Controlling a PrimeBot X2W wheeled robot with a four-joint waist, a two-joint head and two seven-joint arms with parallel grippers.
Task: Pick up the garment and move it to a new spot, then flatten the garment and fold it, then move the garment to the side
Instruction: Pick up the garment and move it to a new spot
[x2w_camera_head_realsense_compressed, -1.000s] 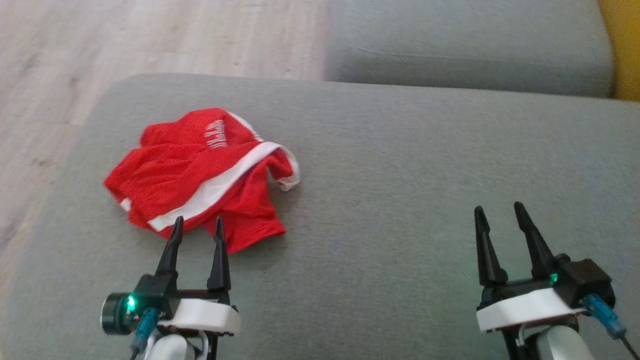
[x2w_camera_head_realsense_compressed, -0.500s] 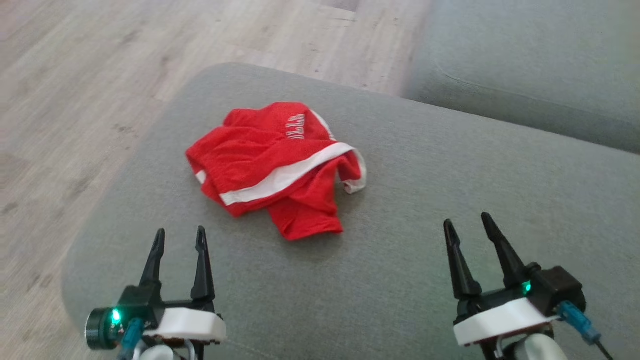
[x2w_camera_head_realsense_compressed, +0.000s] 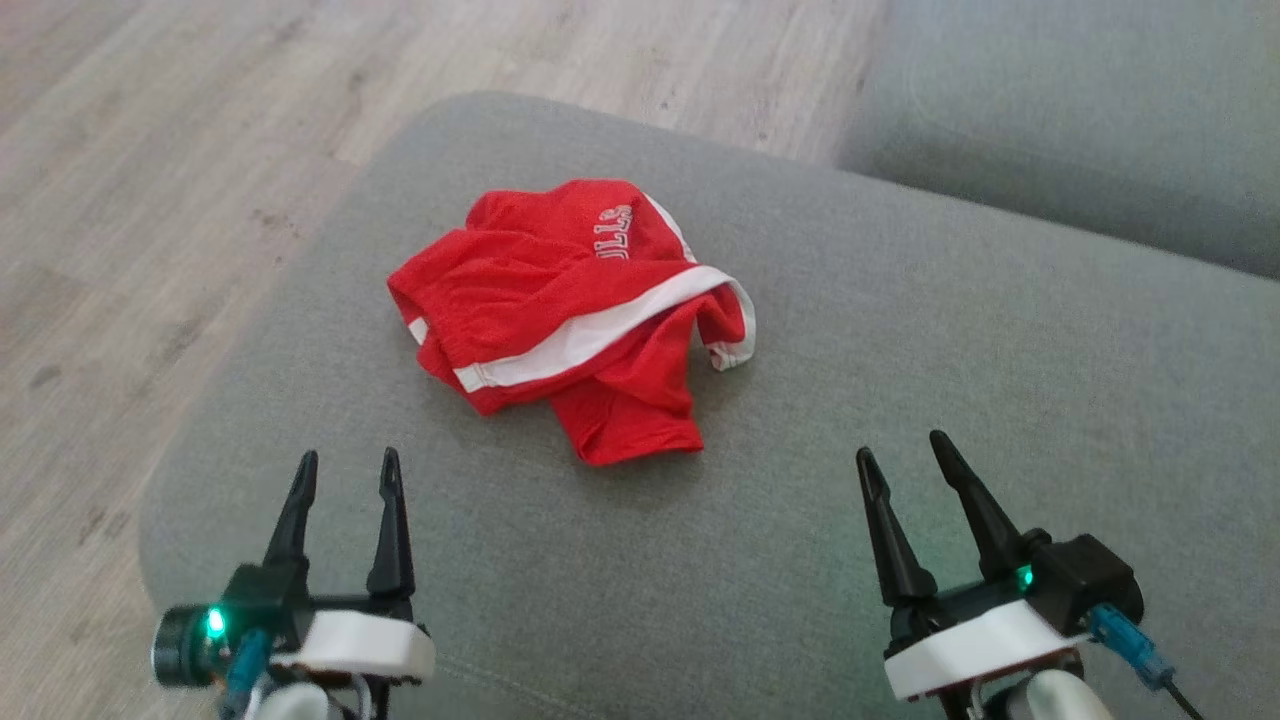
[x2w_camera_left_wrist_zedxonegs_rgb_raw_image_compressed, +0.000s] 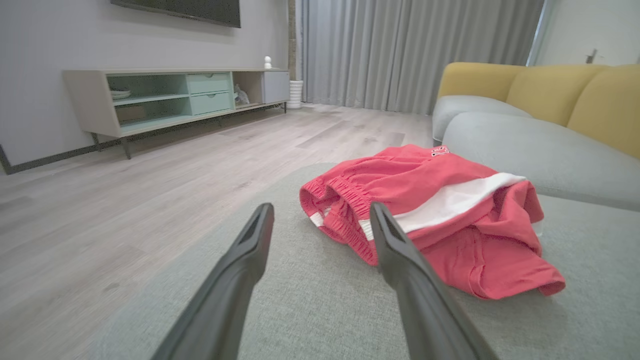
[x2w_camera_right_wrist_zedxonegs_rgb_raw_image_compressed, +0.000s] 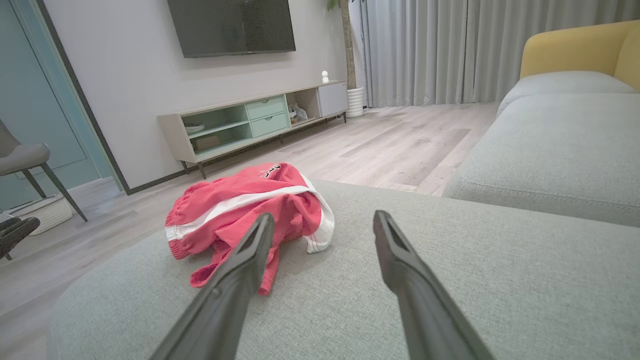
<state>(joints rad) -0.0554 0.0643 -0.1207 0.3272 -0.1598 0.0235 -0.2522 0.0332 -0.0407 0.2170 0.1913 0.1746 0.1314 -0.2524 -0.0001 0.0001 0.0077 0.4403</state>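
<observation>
Lying crumpled nr cushion (x2w_camera_head_realsense_compressed: 950, 330) left edge, shorts (x2w_camera_head_realsense_compressed: 570, 310), L claw (x2w_camera_head_realsense_compressed: 349, 455), R claw (x2w_camera_head_realsense_compressed: 900, 444) parted, empty

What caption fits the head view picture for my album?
Open left gripper and open right gripper face crumpled red white-striped shorts on grey fabric cushion.

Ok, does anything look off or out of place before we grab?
Only the red shorts: they lie crumpled on the grey sofa cushion, one leg sticking out toward the robot. Left gripper and right gripper hang open, short of them. Nothing spilled or damaged.
</observation>
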